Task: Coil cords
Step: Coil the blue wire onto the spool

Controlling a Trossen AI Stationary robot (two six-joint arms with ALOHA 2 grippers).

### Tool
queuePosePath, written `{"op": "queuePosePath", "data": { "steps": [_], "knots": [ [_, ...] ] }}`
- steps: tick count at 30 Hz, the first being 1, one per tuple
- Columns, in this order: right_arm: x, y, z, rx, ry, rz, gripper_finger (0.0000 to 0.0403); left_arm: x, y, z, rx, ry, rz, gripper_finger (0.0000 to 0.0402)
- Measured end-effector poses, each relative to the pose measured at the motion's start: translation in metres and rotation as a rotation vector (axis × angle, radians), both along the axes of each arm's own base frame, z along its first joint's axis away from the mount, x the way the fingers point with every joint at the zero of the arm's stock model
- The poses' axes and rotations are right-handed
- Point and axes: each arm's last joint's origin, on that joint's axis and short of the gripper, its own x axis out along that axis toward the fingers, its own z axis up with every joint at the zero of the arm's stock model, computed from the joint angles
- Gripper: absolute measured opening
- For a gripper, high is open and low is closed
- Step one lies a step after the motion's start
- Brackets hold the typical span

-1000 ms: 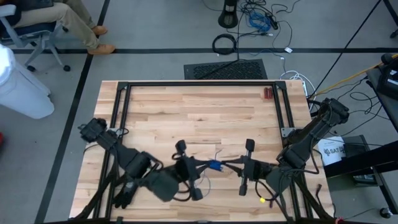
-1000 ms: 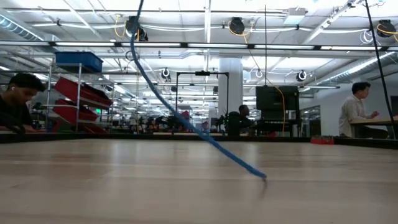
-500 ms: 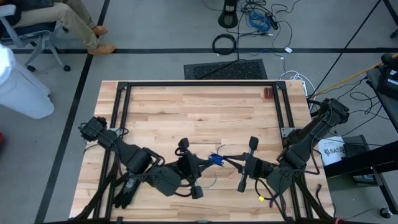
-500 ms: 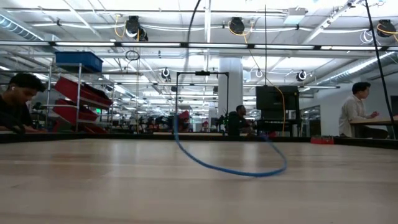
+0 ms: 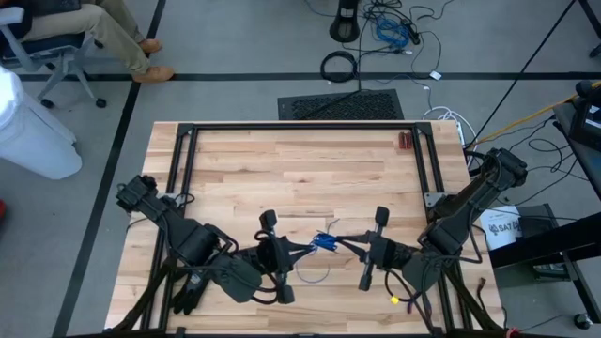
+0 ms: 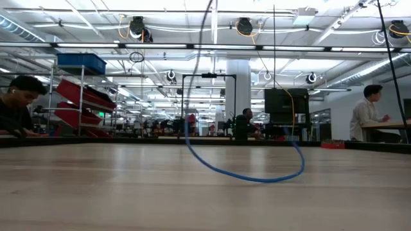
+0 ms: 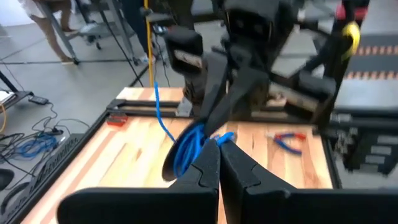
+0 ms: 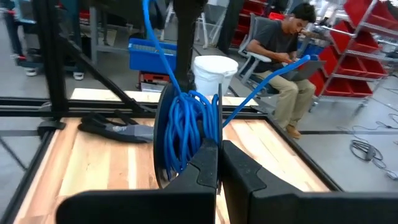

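My left arm comes in low from the table's left edge, elbow bent, reaching toward the middle near the front. Left gripper (image 5: 300, 250) is pinched shut right at the wire (image 5: 324, 243), fingers pressed together with the blue coil just past the tips in the left wrist view. Whether it really has hold of a strand I can't tell.

The wire is a small blue bundle held up between my two grippers, front centre of the table (image 5: 300, 169). A thin tail droops off it toward the front edge.

Right arm mirrors the left, folded in from the right side. Right gripper (image 5: 346, 246) is shut too, and its wrist view shows the coil (image 8: 186, 134) sitting right on top of the closed fingers (image 8: 208, 165), several loops stacked upright.

The low view misses both grippers but shows a blue loop (image 6: 247, 172) sagging down to touch the wood. The right wrist view catches a black glove (image 8: 115, 129) lying on the table, plus a seated person (image 8: 283, 68) beyond it. The left wrist view picks up pliers (image 7: 287, 140) on the wood.
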Motion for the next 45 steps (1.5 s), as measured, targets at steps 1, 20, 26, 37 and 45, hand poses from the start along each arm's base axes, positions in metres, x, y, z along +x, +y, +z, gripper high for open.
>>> {"op": "queuePosePath", "data": {
  "steps": [1,20,26,37,45],
  "knots": [
    [0.0,0.0,0.0,0.001,0.004,0.014,0.0,-0.001,0.0,-0.001,0.005,0.016,-0.009,0.0],
    [0.001,0.002,-0.001,0.035,0.019,0.092,0.0,-0.005,0.002,-0.006,0.031,0.093,-0.046,0.0],
    [0.001,0.002,0.0,0.032,0.018,0.087,0.0,0.001,0.008,-0.001,-0.038,0.032,0.003,0.0],
    [0.001,-0.003,0.001,0.015,-0.017,-0.041,0.0,0.006,0.015,0.002,-0.203,-0.013,0.05,0.0],
    [0.001,-0.004,0.001,0.02,-0.03,-0.072,0.0,0.03,0.013,-0.001,-0.217,-0.107,0.029,0.0]
  ]
}}
